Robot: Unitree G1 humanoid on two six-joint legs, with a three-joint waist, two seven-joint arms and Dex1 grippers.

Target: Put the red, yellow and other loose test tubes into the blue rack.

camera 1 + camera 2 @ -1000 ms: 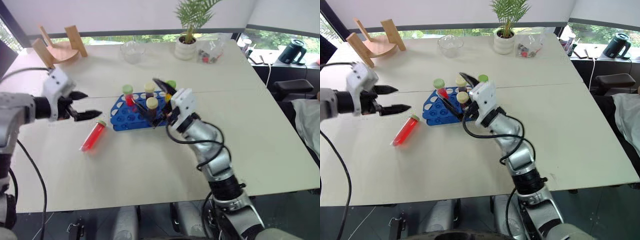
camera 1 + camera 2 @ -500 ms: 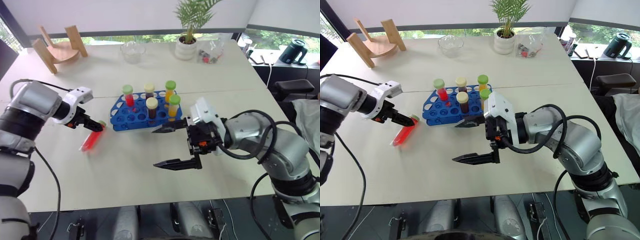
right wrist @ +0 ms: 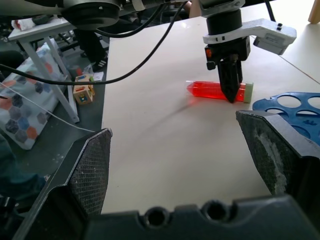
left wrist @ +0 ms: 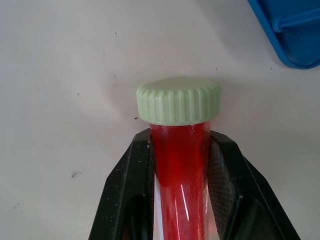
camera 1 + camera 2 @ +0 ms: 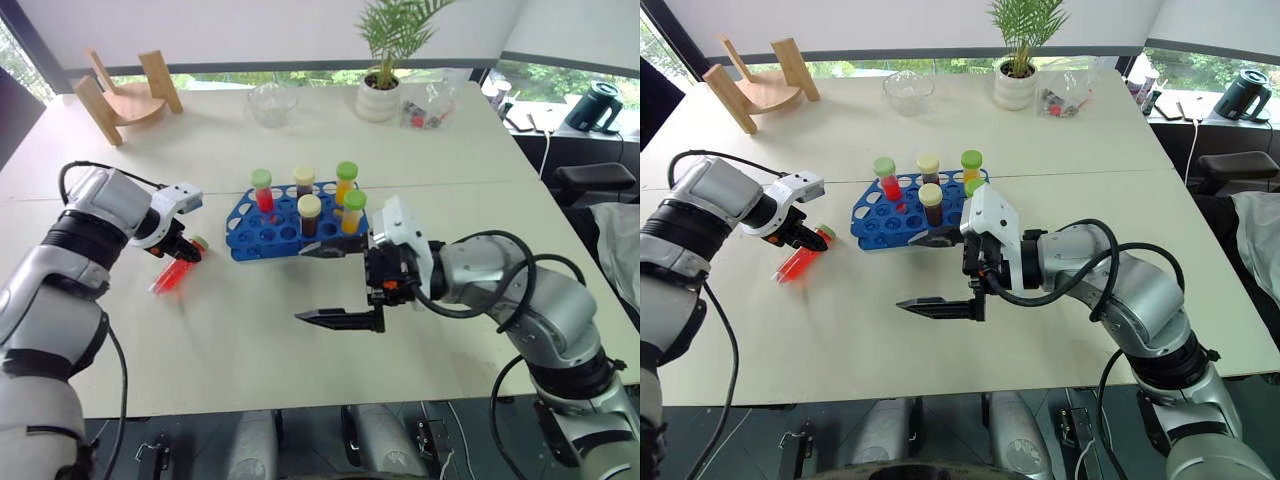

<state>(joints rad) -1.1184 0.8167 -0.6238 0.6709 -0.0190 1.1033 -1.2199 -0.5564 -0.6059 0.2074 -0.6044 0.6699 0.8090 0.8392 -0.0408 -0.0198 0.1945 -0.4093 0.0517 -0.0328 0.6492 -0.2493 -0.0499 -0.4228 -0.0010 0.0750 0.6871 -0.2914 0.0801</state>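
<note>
One pale worktop (image 5: 300, 380) beneath windows, potted plant (image 5: 385, 60) at 12 o'clock, blue rack (image 5: 270, 228) central, left end effector (image 5: 186, 254) clamped on red test tube (image 5: 176, 272) at rack's 9 o'clock, right end effector (image 5: 335, 285) spread apart at 5 o'clock.

1 loose red tube (image 5: 178, 270), 5 tubes in 1 blue rack (image 5: 262, 237), 2 grippers.
</note>
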